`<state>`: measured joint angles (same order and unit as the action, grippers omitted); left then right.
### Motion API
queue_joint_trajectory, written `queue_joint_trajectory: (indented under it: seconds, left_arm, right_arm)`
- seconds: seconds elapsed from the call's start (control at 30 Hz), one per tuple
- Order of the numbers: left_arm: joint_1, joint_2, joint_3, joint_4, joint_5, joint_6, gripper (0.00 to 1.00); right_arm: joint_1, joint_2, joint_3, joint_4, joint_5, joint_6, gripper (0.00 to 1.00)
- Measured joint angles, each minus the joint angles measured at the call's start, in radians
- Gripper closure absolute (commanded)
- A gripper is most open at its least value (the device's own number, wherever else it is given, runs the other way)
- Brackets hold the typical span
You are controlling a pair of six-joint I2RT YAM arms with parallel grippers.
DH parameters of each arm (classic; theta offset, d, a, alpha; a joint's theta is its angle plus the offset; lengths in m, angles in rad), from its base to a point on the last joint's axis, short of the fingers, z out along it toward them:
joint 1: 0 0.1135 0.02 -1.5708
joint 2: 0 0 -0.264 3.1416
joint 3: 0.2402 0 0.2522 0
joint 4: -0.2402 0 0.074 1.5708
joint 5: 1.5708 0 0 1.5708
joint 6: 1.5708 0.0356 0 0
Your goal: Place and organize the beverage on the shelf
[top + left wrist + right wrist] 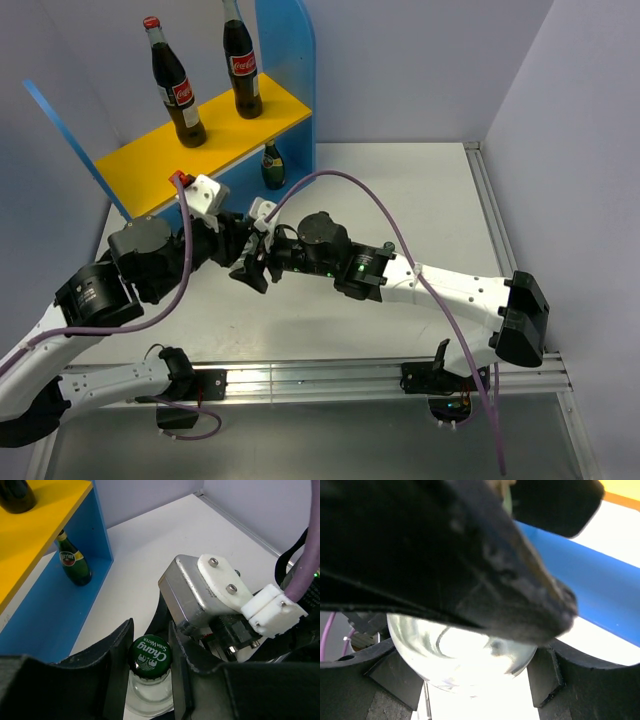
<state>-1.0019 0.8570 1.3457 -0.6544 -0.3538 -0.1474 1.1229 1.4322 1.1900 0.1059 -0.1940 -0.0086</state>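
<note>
Green-capped clear bottle [150, 676] is held at both ends: left pincer [150, 630] clamps its cap, right pincer [467, 680] grips its glass body, near the shelf [240, 135].

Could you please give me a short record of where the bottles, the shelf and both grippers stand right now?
shelf: yellow top board holds two cola bottles, upright, apart
green bottle: upright in the blue space below the top board
clear bottle: green cap, between both arms, in front of the shelf
left gripper: shut on the clear bottle at its cap
right gripper: fingers either side of the clear bottle's body; contact unclear
</note>
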Motion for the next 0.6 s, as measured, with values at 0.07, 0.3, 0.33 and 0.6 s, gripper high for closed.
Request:
queue_joint_trajectory:
  seconds: [0.07, 0.3, 0.33, 0.6]
  left_arm:
    - [0.0, -0.014, -0.012, 0.016, 0.009, 0.005, 0.58]
    - [0.001, -0.084, -0.023, 0.09, 0.031, 0.021, 0.25]
    - [0.002, -0.092, -0.023, 0.107, 0.026, 0.021, 0.24]
    - [-0.001, -0.095, -0.022, 0.175, -0.02, 0.003, 0.34]
  right_arm:
    - [0.001, -0.002, 0.0, 0.005, 0.002, -0.004, 1.0]
    - [-0.002, -0.005, -0.021, -0.004, 0.033, 0.003, 1.0]
    - [-0.002, -0.005, -0.024, -0.013, 0.037, 0.003, 1.0]
    - [0.0, -0.005, -0.054, -0.081, 0.06, 0.002, 1.0]
